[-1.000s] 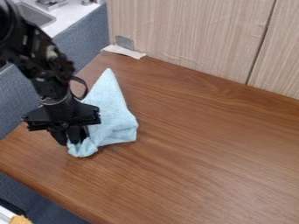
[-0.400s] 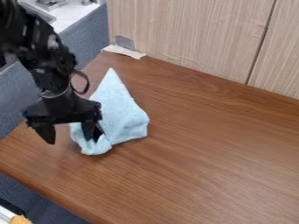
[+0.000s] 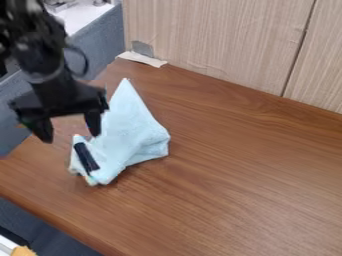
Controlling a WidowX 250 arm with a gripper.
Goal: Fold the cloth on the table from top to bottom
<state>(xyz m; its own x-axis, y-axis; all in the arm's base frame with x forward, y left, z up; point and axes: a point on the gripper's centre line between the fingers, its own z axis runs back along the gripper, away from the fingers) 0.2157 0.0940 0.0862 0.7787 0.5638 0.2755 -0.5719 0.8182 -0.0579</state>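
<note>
1. So we've got the light blue cloth (image 3: 137,132) lying on the left part of the wood-grain desk (image 3: 247,175), rumpled into a roughly triangular shape. One sharp point aims at the back of the desk, and the lower left corner sits toward the front edge.
2. We can see a black strip (image 3: 87,158) running at a slant on that lower left part of the cloth, plus some creases near the right corner.
3. Our end effector (image 3: 68,129) hangs at the left, fingers spread well apart with nothing between them. One fingertip overlaps the cloth's left side from this angle, but we can't tell if they're touching.
4. Around the back left corner of the desk we've got a whitish strip (image 3: 141,59) and a small grey plate (image 3: 142,48) against the pale wood-grain panel (image 3: 220,40).
5. Past the desk's left side there's a blue-grey partition (image 3: 100,42), with a white counter (image 3: 83,20) behind it.
</note>
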